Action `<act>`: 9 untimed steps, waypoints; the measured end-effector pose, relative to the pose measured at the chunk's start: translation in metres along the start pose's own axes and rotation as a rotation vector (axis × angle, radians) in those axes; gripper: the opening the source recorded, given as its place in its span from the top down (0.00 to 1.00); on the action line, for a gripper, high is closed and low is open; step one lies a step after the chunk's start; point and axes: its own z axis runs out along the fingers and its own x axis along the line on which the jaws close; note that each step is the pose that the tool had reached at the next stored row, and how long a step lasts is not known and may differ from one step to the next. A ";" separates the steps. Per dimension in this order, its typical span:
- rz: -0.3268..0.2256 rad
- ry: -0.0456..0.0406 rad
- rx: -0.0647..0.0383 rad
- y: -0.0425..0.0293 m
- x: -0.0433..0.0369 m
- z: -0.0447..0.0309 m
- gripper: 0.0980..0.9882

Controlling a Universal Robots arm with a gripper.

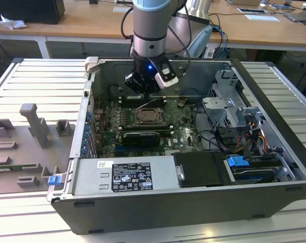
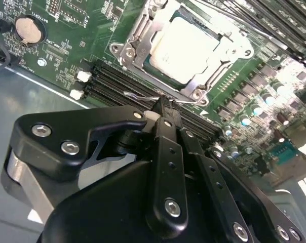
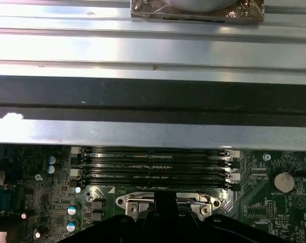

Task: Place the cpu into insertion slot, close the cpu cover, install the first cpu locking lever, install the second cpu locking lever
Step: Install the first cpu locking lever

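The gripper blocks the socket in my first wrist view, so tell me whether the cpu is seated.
Observer: In the second wrist view the cpu lies seated, pale face up.
Operator: Report the cover.
Observer: The cpu cover lies flat around it.
Operator: Now the gripper.
Observer: The gripper is shut, tips at a thin wire lever beside the cover.

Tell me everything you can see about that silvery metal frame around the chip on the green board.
The cpu cover is a thin, shiny, silvery metal frame with a large square window. It lies flat and closed on the green board, and the pale cpu shows through the window. Black memory slots run alongside it. The gripper hovers by its edge.
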 end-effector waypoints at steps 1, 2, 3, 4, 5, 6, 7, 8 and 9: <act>-0.004 0.0003 0.000 0.0000 -0.0001 0.0012 0.99; -0.010 0.0010 0.000 0.0000 -0.0002 0.0020 0.99; -0.012 0.0013 0.000 0.0001 -0.0005 0.0027 0.99; -0.013 0.0015 0.000 0.0004 -0.0008 0.0033 0.99; -0.013 0.0015 0.000 0.0009 -0.0010 0.0042 0.99; -0.013 0.0015 0.000 0.0022 -0.0017 0.0051 0.99; -0.013 0.0015 0.000 0.0027 -0.0019 0.0055 0.99; -0.013 0.0015 0.000 0.0030 -0.0021 0.0058 0.99; -0.013 0.0015 0.000 0.0034 -0.0025 0.0062 0.99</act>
